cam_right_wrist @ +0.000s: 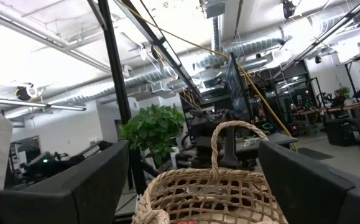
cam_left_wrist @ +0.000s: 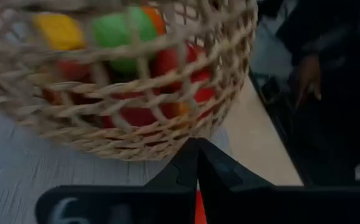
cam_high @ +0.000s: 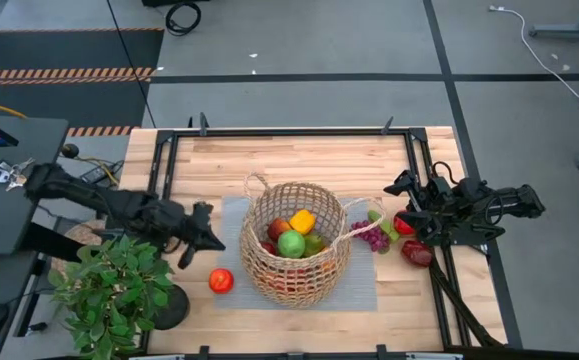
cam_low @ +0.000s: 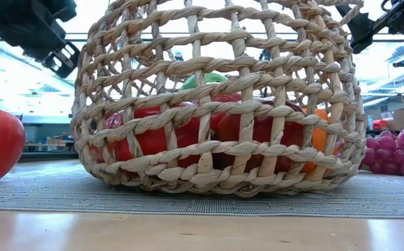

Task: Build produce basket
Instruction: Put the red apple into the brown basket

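The bench (cam_high: 299,150) is carrying the basket (cam_high: 294,250) at frame centre, half-filled. Grapes (cam_high: 371,235) are lying just right of it, an apple (cam_high: 220,281) lower left. Right tool (cam_high: 409,210), fingers apart, is hovering by the grapes, likely next; left tool (cam_high: 204,240), pinched together, is moving.

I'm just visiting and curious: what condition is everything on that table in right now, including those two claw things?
basket: upright on the grey mat, partly filled with produce
red apple: loose on the table, left of the basket
grapes: lying outside, by the basket's right handle
dark red fruit: on the table, under the right arm
left gripper: shut, empty
right gripper: open, empty
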You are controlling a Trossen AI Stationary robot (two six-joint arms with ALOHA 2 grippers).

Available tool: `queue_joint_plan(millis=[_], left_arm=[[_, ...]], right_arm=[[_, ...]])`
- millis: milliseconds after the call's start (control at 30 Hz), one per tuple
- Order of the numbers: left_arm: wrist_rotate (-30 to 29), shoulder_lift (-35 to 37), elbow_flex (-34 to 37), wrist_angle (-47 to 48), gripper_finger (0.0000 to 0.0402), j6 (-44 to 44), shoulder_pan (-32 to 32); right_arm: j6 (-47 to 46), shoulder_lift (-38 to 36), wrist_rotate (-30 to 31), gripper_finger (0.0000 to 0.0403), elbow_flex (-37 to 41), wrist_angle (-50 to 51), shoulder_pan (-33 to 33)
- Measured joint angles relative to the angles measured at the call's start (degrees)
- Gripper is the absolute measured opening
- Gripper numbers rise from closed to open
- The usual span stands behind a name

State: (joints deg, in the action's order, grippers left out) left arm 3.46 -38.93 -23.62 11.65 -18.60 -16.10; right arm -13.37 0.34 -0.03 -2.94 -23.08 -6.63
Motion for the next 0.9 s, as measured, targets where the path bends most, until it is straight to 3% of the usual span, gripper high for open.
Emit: queue_joint_plan(millis=[167, 400, 633, 900], left_arm=[[-1.5, -9.8, -6.4, 6.7, 0.0015, -2.7, -3.6], [-1.7, -21.4, -18.1, 21.0, 0.0073, -8.9, -6.7], [-2.3, -32.1, -29.3, 28.4, 0.0175, -8.1, -7.9], [-0.7, -37.8, -31.6, 30.5, 0.0312, -12.3, -7.9]], right_arm=[[0.0, 0.0, 0.0, 0.0361, 0.0, 0.0, 0.0], [0.0, 0.0, 0.0, 0.0361, 0.0, 0.0, 0.0], [0.0, 0.0, 0.0, 0.0361, 0.0, 0.0, 0.0], [0.0, 0.0, 0.0, 0.0361, 0.0, 0.0, 0.0]])
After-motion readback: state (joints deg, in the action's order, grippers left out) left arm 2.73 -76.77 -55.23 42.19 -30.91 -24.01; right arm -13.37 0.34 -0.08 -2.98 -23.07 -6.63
